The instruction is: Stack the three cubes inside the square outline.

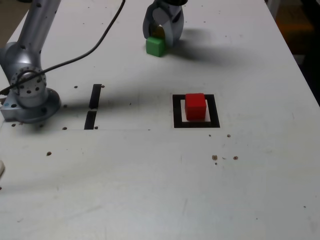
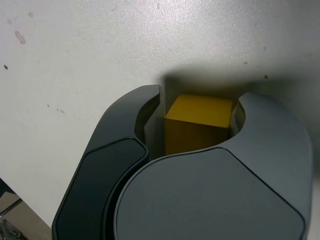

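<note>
Red block (image 1: pixel 195 106) is sitting inside the black square outline (image 1: pixel 214 111); grey fingers (image 2: pixel 272 127) are around the yellow block (image 2: pixel 201 110), far side; green block (image 1: pixel 155 47) is waiting, stacking is remaining

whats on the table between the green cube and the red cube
Bare tabletop in the exterior view, crossed only by the upper part of the black square outline near the red cube; the green cube stands outside it.

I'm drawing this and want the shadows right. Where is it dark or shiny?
Exterior view: a soft, blurry shadow stretches right from the claw. Wrist view: dark shade hugs the yellow cube, and grainy glare brightens the table.
</note>
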`<act>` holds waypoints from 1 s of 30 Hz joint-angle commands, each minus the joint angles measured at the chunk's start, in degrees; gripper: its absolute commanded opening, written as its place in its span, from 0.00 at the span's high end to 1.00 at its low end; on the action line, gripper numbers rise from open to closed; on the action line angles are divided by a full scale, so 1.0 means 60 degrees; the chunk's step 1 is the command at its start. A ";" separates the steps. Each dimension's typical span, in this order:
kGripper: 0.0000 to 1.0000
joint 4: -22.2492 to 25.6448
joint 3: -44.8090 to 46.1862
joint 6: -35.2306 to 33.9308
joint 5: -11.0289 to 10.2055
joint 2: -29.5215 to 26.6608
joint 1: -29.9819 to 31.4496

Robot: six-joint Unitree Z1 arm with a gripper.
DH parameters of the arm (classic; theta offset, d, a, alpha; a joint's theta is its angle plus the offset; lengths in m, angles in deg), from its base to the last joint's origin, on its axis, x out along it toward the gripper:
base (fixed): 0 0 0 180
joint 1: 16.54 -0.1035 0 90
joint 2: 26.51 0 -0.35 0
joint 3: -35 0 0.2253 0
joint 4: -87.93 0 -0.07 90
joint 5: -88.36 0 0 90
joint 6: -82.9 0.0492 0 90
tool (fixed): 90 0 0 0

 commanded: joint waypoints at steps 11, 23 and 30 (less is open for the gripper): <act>0.81 0.0191 -0.0351 0.0019 0.0915 -0.0328 -0.0057; 0.81 0.1227 -0.0816 -0.0914 0.0219 -0.1818 0.0799; 0.81 0.2646 -0.0629 -0.4040 0.0104 -0.2814 0.2552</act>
